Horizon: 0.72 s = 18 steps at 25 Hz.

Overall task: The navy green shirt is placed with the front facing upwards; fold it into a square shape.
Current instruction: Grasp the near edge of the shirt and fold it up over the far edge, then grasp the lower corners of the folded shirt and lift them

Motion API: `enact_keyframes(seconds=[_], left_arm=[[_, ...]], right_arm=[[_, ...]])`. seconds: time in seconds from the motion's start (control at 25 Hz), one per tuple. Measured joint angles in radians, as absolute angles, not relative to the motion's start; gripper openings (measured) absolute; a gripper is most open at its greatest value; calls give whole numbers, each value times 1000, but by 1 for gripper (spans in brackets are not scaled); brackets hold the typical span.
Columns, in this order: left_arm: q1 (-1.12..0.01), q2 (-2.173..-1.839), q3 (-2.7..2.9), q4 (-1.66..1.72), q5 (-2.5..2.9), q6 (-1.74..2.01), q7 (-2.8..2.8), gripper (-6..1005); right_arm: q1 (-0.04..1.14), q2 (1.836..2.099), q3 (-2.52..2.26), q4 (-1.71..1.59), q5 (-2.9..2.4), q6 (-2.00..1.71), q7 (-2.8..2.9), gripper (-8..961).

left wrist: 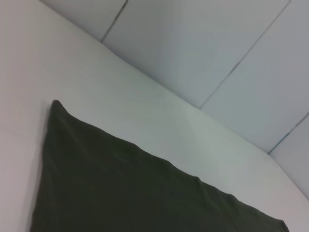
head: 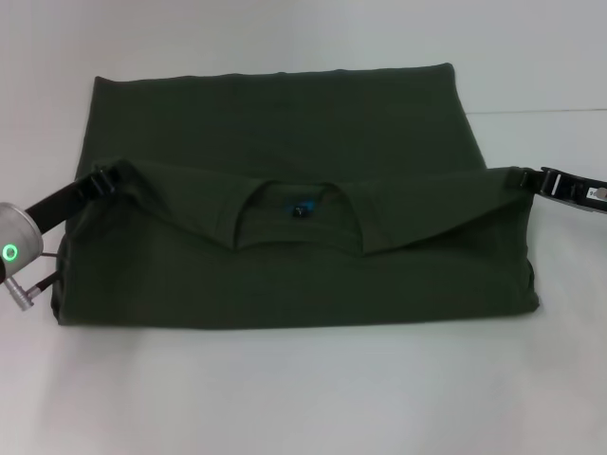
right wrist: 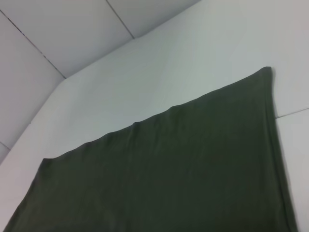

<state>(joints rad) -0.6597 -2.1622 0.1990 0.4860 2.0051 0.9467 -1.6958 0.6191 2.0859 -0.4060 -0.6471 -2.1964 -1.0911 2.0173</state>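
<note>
The navy green shirt [head: 285,123] lies spread on the white table, partly folded. Its shoulder edge is doubled over toward the far hem, and the round collar [head: 297,216] with a small blue label [head: 303,206] faces up in the middle. My left gripper [head: 112,175] is shut on the left corner of that folded edge. At the right corner my right gripper [head: 527,178] pinches the cloth too. The edge sags between them. Both wrist views show flat shirt cloth [left wrist: 145,193] [right wrist: 169,169], table and wall, not the fingers.
The white table [head: 303,398] runs all round the shirt, with bare surface in front and at both sides. A seam in the tabletop [head: 541,112] shows at the far right. Pale wall panels [left wrist: 217,43] rise behind the table's far edge.
</note>
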Motion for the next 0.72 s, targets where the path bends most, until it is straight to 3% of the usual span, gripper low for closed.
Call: enact_keyframes(seconds=[0.36,0.48,0.72], left_arm=[[-648,-2163,196,451,1899,918,-1581,156],[-646,-2163,196,450,1892,917,-1580,349],[-636,-2162,201,461,1900,920,-1579,586]], right_arm=[[620,2086,-403,-646,-2196,-1074,2008,100],[618,2084,-403,-646,-2191,-1073,2008,239],[590,2074,-408,-653,-2142,-1092,2007,522]])
